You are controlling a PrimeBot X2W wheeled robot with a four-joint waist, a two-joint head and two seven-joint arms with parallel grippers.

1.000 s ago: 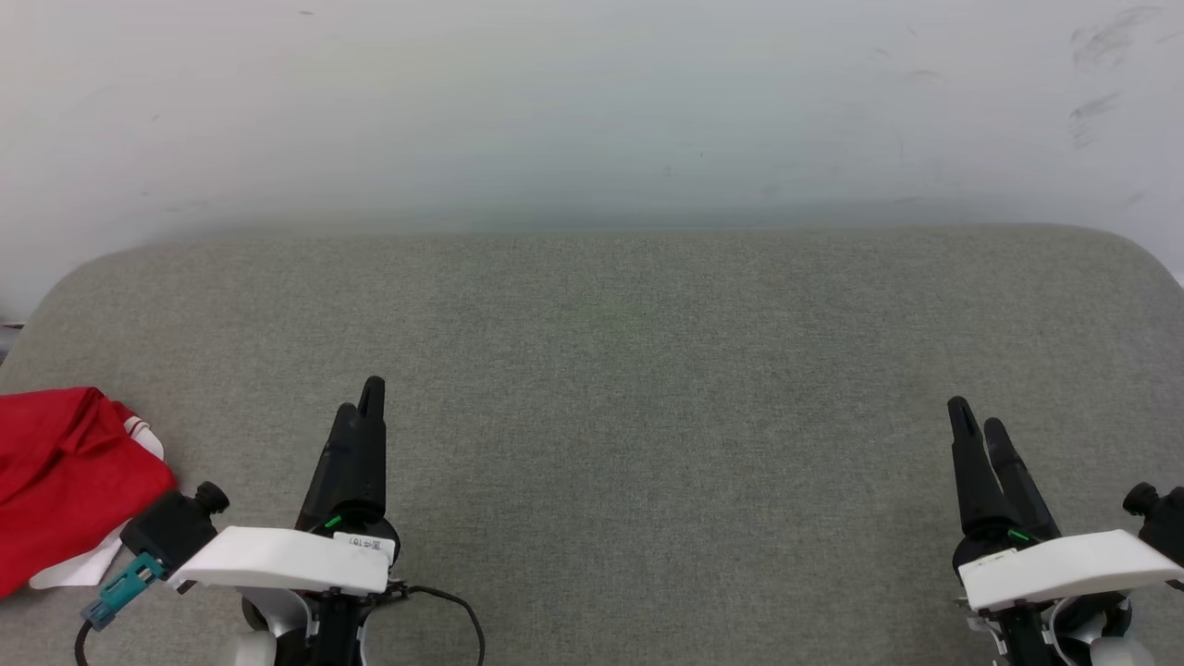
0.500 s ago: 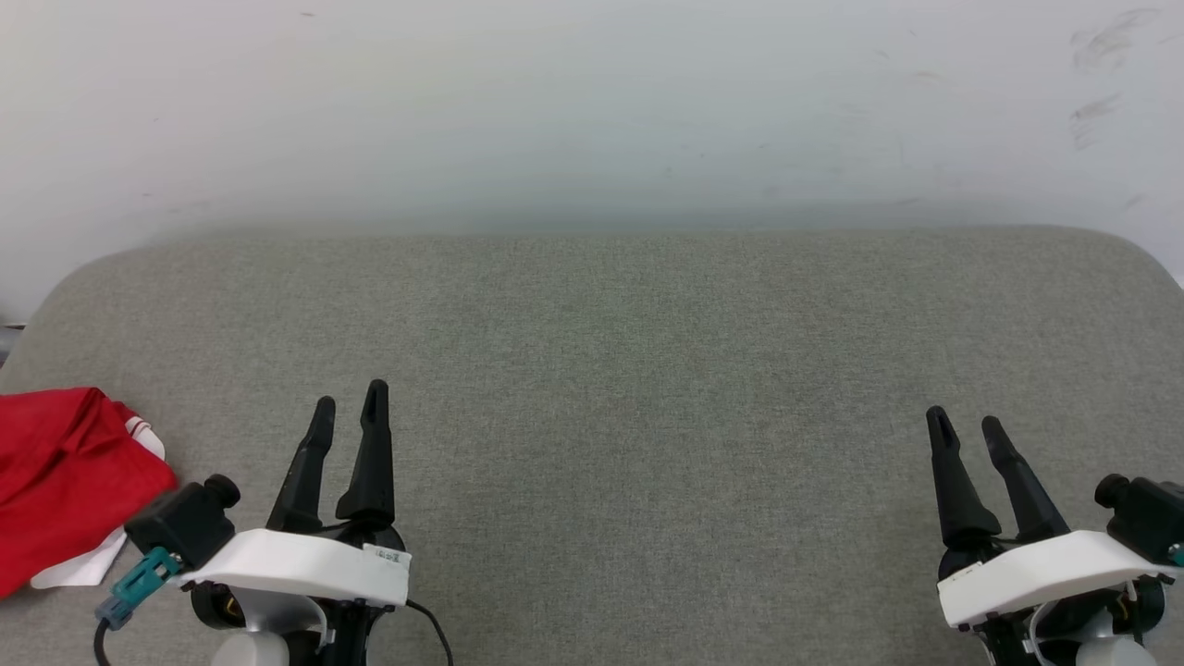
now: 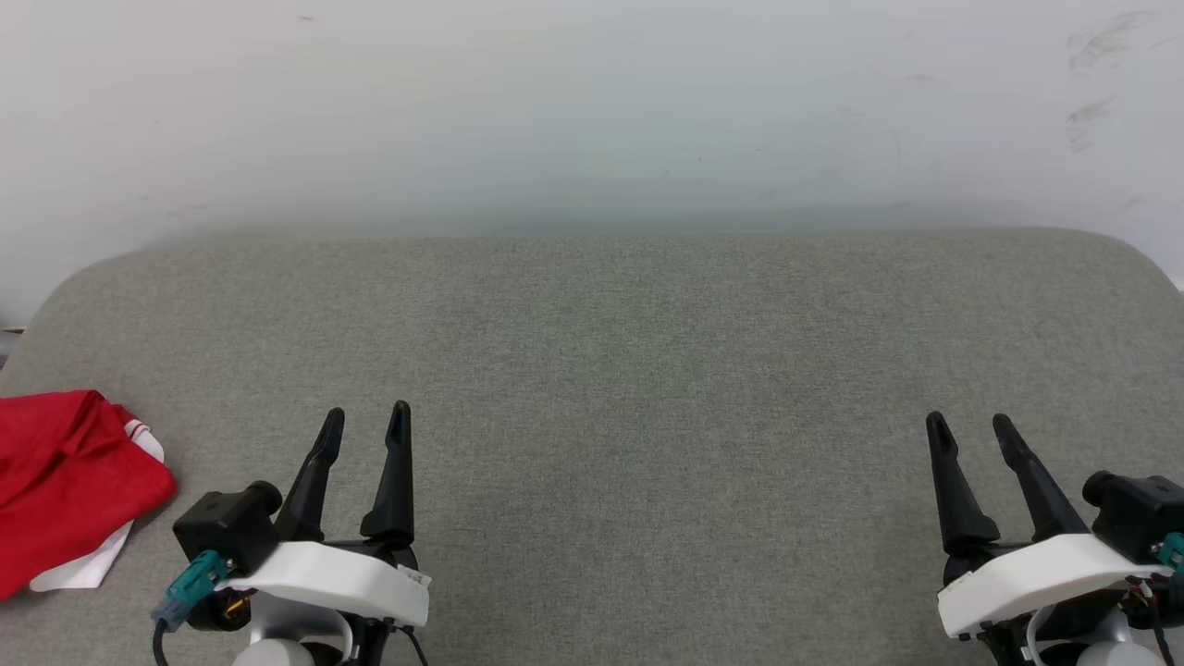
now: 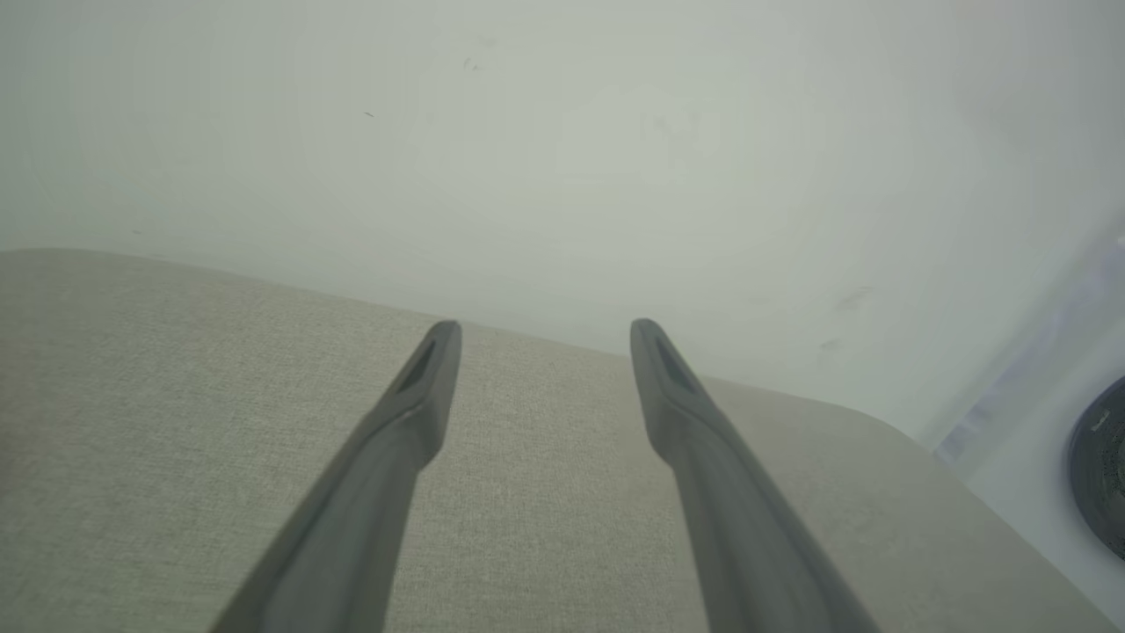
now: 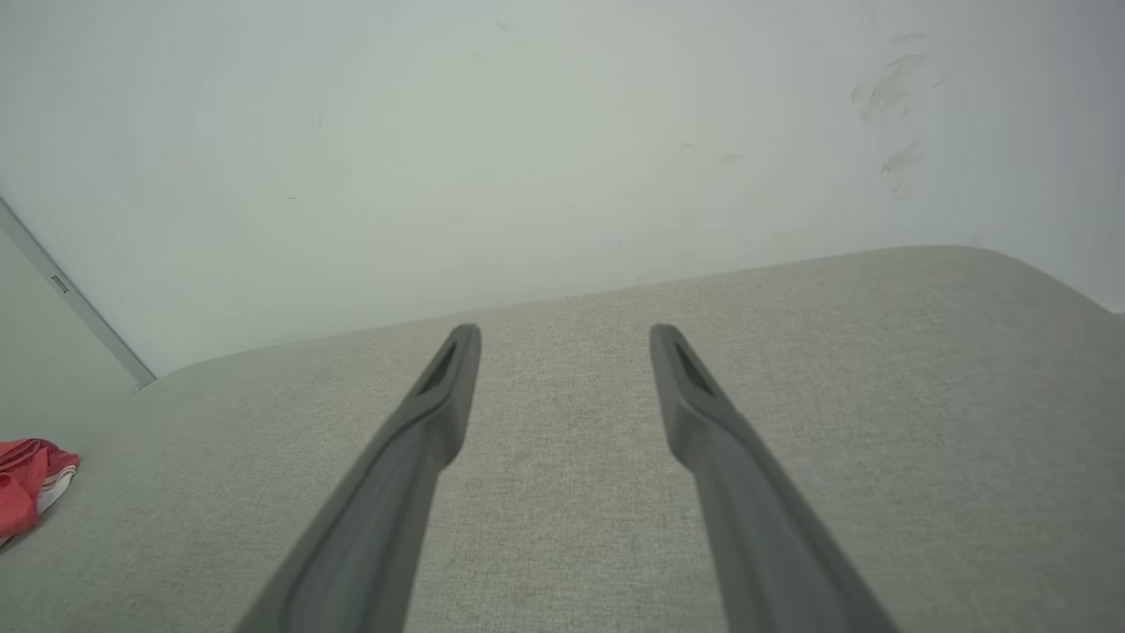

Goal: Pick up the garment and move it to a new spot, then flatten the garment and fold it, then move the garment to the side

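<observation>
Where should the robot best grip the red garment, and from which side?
Likely the raised red fold of the garment beside its white sleeve end, reached from its right and above by the nearer, open left gripper. The cloth is bunched there, giving a ridge.

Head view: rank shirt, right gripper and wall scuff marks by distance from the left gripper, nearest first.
1. Shirt, just left of the left gripper.
2. Right gripper, far right across the cushion.
3. Wall scuff marks, upper right, beyond the cushion.

The grey padded surface (image 3: pixel 647 370) bears the garment (image 3: pixel 65 481) at its left edge.
</observation>
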